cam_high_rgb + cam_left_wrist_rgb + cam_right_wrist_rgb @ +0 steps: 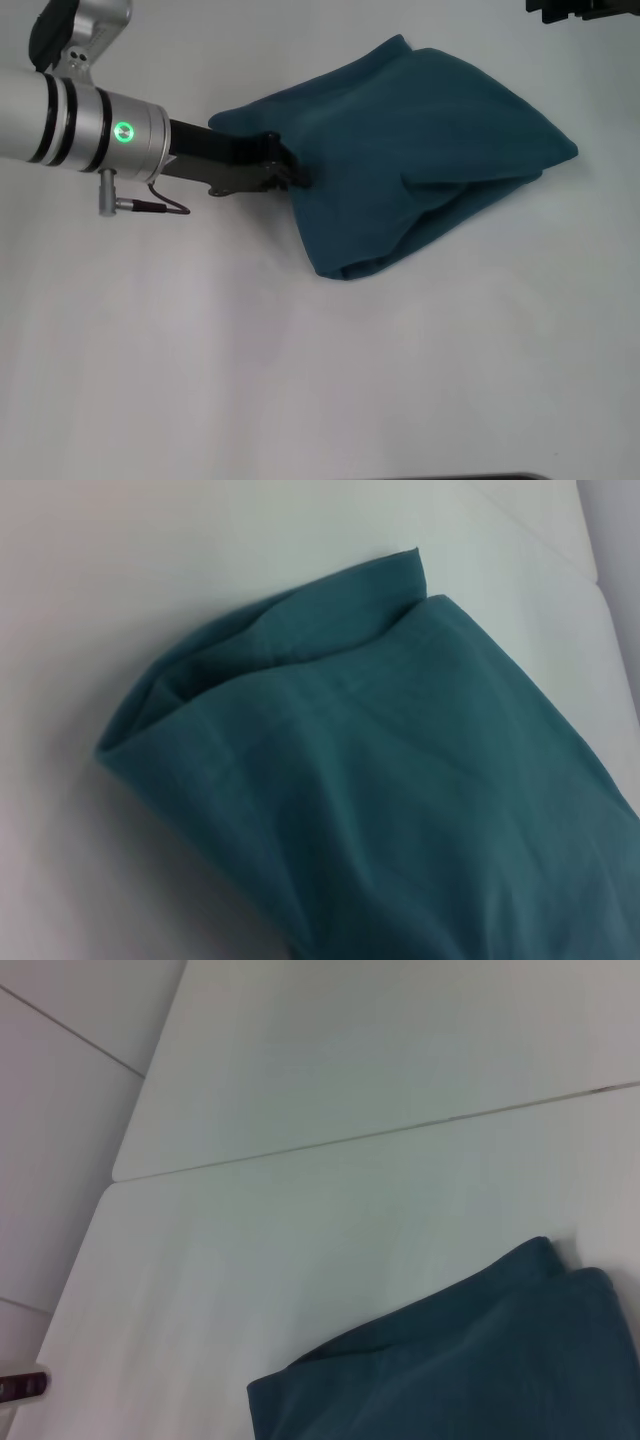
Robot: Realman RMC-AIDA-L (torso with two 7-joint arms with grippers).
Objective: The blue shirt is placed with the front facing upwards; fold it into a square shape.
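Left pincer [290,165] closed on the left edge of the blue shirt [410,150], which lies bunched, folded over, on the white table [200,350].

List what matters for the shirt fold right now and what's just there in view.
In the job:
- blue shirt, bunched and partly folded on the white table
- left gripper, gripping the shirt's left edge

Not in the job:
- dark object at the table's far right corner
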